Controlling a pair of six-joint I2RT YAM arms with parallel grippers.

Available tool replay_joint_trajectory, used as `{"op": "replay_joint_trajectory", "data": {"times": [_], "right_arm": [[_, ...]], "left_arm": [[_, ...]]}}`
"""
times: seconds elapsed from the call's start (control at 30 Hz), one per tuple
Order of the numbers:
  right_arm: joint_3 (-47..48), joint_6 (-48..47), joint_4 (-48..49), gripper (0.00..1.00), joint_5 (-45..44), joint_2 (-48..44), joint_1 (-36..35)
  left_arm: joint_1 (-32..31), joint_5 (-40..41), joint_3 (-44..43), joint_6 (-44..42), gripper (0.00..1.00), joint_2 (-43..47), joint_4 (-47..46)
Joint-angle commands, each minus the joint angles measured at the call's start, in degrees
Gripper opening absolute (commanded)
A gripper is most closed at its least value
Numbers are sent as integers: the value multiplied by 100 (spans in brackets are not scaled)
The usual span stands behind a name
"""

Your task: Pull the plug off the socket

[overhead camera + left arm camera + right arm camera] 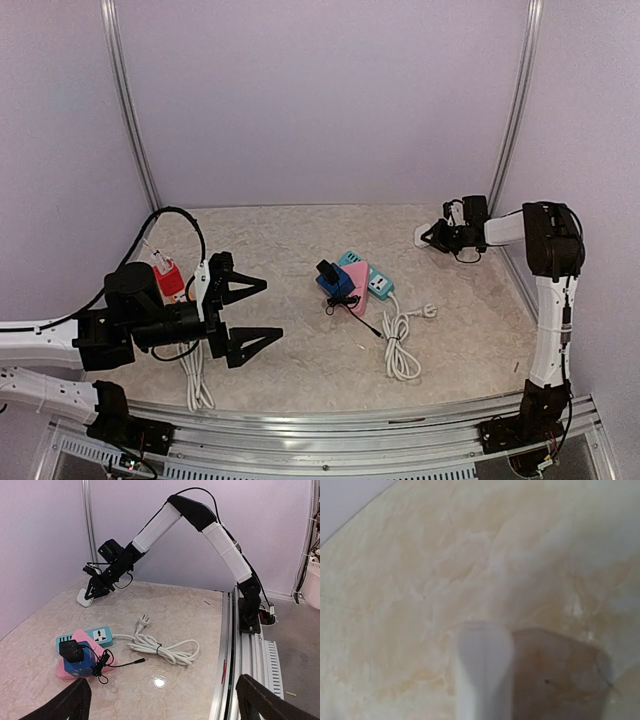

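Note:
A teal power strip lies mid-table beside a pink block. A black plug sits in a blue adapter at its left end, with a thin black lead beside it. In the left wrist view the plug stands on the blue adapter at the lower left, ahead of the strip. My left gripper is open and empty, well left of the plug. My right gripper is at the back right, its tip against a small white object. Its wrist view is blurred, showing only a white shape against the table.
A coiled white cord with a loose plug lies right of the strip. An orange-red object and another white cord sit by my left arm. A metal rail runs along the near edge. Walls close in the back and both sides.

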State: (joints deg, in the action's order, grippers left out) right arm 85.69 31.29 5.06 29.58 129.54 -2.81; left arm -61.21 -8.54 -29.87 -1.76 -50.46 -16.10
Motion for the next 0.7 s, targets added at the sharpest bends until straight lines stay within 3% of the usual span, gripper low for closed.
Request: {"op": "replay_joint_trajectory", "data": {"times": [0.0,0.27,0.43,0.47,0.67], "right_arm": [[150,-123,-363,21,-73,154,44],[134,-351,-813,41,-463,-62,122],[-57,-524,-1004,50,-715,-401,224],[-132,-565,-1003,56,-743,-516,220],[-761,-857,-706,61,-731,-1475,222]], "left_arm": [[6,113,91,-75,99,42,-93],[9,536,35,39,99,119,50],[39,1395,9,473,99,197,140],[64,1562,-5,572,99,197,158],[564,1501,-489,844,99,-99,812]]}}
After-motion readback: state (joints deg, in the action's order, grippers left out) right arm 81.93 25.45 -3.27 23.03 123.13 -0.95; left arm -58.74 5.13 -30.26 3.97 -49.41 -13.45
